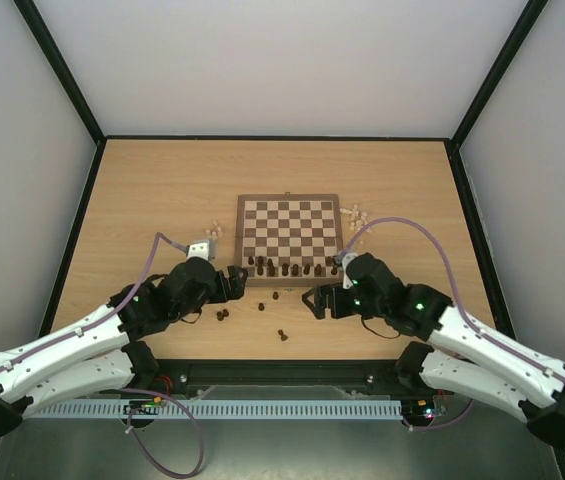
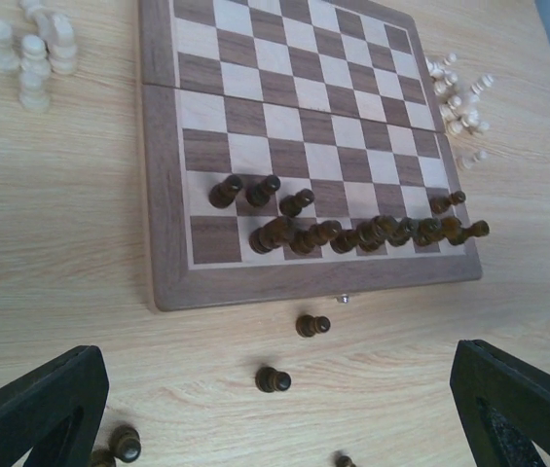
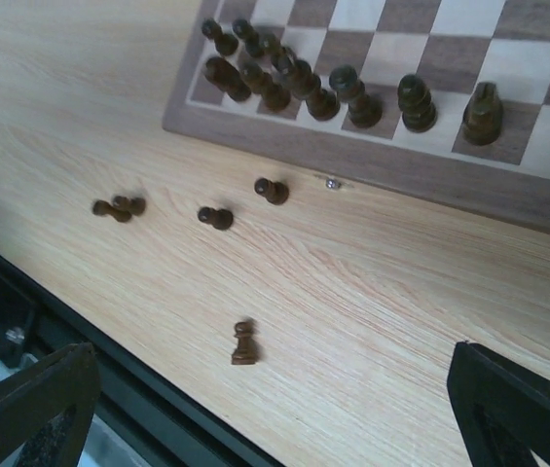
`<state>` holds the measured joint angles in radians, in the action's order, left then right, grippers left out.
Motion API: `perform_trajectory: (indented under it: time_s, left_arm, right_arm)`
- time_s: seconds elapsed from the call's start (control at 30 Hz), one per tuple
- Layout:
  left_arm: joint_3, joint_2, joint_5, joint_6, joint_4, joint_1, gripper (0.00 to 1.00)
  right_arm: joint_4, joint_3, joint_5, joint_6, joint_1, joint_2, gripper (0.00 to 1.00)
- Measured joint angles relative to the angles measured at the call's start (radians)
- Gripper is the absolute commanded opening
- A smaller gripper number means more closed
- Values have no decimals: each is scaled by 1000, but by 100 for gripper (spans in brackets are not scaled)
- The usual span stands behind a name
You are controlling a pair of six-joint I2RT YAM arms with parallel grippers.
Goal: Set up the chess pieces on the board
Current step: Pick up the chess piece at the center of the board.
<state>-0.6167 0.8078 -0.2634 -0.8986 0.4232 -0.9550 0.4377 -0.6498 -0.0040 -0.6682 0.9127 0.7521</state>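
Dark side part set on board [image 1: 289,225]; both grippers wide open, empty
At board's near-left corner, low over tabletop [image 1: 162,190]: left gripper [image 1: 234,283], fingers [image 2: 46,413] spread far apart, nothing betw them. At near-right corner: right gripper [image 1: 312,301], likewise spread wide, gripping nothing. Along nearest rank: row of dark chess pieces [image 1: 287,268], w/ a few more on 2nd rank. Off board, betw the grippers: loose dark pieces [image 1: 282,335] scattered on the wood. Beside board's left edge: small heap of pale pieces [image 1: 214,230]; 2nd pale heap [image 1: 357,213] just off right edge
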Motion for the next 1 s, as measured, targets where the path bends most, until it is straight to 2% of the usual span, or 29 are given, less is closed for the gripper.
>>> perform_trajectory:
  time_s: [0.07,0.13,0.27,0.43,0.57,0.77,1.0]
  left_arm:
    - [-18,13,-22,1,17,0,99]
    - [-39,32,-43,5,26,0,99]
    - [-51,58,-72,13,39,4,99]
    - [-39,46,-76,16,41,26,99]
    - [4,16,-66,14,43,46,99]
    - [52,-47,-51,-18,71,52,99]
    - [64,-82,-51,-60,113,52,99]
  right_arm:
    - [-5,-11,-12,23,0,67,86]
    - [-9,-36,-28,46,0,145,72]
    - [-25,-71,-61,86,0,250,53]
    - [-26,-117,-80,119,11,375,51]
    - [-24,-185,-62,142,56,480,44]
    - [-13,-320,41,161,150,642,43]
    - [38,-407,183,160,163,810,43]
